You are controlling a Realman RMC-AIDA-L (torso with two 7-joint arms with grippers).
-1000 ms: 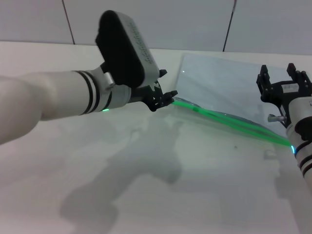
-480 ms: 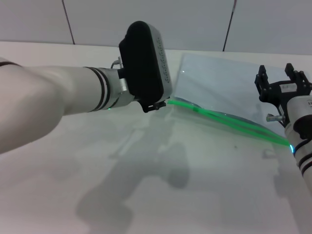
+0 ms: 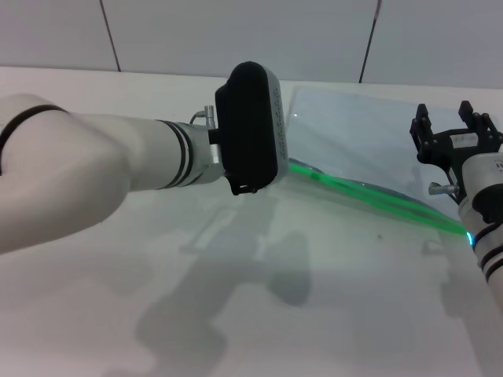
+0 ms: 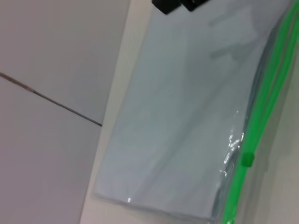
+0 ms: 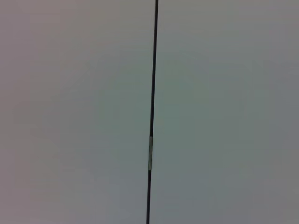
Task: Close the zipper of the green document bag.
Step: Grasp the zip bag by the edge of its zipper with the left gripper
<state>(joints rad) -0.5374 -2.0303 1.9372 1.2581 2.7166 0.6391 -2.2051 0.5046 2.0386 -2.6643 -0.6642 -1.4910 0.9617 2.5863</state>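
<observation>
Because the pouch is thin and limp, read each entry from your left side to your right before you take hold.

Left tool (image 3: 250,182): at the near-left end of the green strip, hidden behind the black wrist housing in the head view. Its fingers are open and hold nothing, but you cannot tell how far they are spread.

Green document bag (image 3: 357,141): lying flat on the table (image 3: 236,306), in the right half of the head view, its far edge toward the wall. The left wrist view shows it as one smooth translucent sheet with a slight glossy crease beside the strip.

Zipper (image 3: 369,198): running along the bag's near long edge, from just beside the left tool toward the right arm.

Slider (image 4: 246,159): a small green tab on the strip, seen best in the left wrist view. Judge this as the place to pinch; it is small, so the grip must be precise.

Handling: expect a light, soft, slippery film that will slide or buckle on the table if pulled from one point. You will likely need the other end pinned.

Right tool (image 3: 456,135): raised above the bag's right end, fingers apart, holding nothing, pointing about level toward the wall.
</observation>
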